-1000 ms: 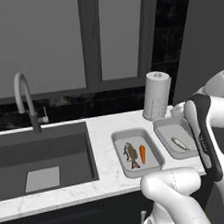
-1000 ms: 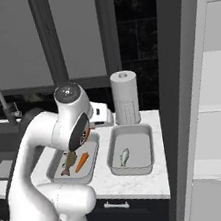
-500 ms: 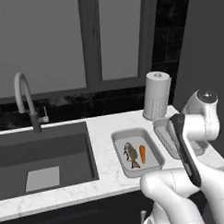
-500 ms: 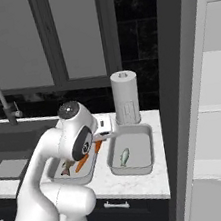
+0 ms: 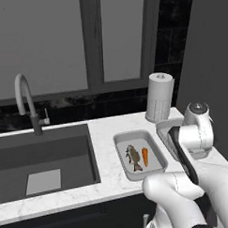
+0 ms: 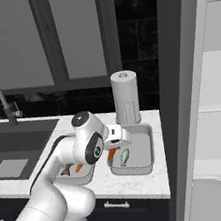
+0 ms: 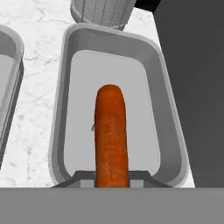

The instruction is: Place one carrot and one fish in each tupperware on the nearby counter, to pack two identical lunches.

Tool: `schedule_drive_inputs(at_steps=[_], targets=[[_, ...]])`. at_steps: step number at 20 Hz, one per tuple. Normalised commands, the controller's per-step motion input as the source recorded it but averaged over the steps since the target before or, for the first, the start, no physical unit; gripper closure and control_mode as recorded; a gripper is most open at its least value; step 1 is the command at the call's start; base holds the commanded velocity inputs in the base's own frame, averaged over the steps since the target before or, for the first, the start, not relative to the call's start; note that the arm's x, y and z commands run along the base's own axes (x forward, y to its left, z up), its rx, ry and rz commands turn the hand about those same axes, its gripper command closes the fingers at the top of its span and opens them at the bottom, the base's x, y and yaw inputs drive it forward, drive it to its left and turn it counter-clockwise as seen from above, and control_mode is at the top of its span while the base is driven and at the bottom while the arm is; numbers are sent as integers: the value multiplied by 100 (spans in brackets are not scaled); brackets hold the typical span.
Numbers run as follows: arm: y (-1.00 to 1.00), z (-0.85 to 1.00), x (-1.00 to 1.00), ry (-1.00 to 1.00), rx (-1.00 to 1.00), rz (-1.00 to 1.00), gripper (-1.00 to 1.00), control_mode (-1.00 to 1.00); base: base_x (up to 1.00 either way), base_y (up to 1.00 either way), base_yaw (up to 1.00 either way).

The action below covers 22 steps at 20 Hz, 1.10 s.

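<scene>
You have the gripper (image 7: 112,177) closed on a carrot (image 7: 111,135), which sticks out from between the fingertips and hangs over the middle of the right-hand tupperware (image 7: 168,127). In the hand view the carrot runs lengthwise along that container, its rounded end pointing toward the paper towel roll (image 7: 103,12) that stands just beyond the container's far rim. A sliver of something grey peeks out beside the carrot, low in the container; you cannot tell from that view what it is.

From the right base view you can see the held carrot (image 6: 111,154) as a short orange stub under the hand, above the near left part of the same tupperware (image 6: 147,147), with a fish (image 6: 124,156) lying on the container floor just beside it. The paper towel roll (image 6: 125,97) stands upright on the counter (image 6: 144,180) right behind that container, close to the dark wall.

The other tupperware (image 5: 123,157) sits just left of the paper towel roll (image 5: 159,97), toward the sink (image 5: 42,159). In the left base view it holds a fish (image 5: 133,157) and a second carrot (image 5: 145,156) lying side by side, the carrot on the side nearer the roll. The two containers rest close together on the marble counter (image 5: 103,135), a clear strip of it between their rims. The tap (image 5: 26,102) rises behind the sink, well apart from the roll.
</scene>
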Motion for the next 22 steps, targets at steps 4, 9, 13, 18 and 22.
schedule_drive_inputs(at_steps=[4,9,13,18,22], targets=[[-45,-11,40,18,0,-3,100,-100,0,0,0],[-35,-4,30,11,0,0,100,-100,0,0,0],[-27,-19,16,2,0,0,100,-100,0,0,0],[-14,-44,21,-4,0,0,100,-100,0,0,0],[-5,-41,26,-5,0,0,100,-100,0,0,0]])
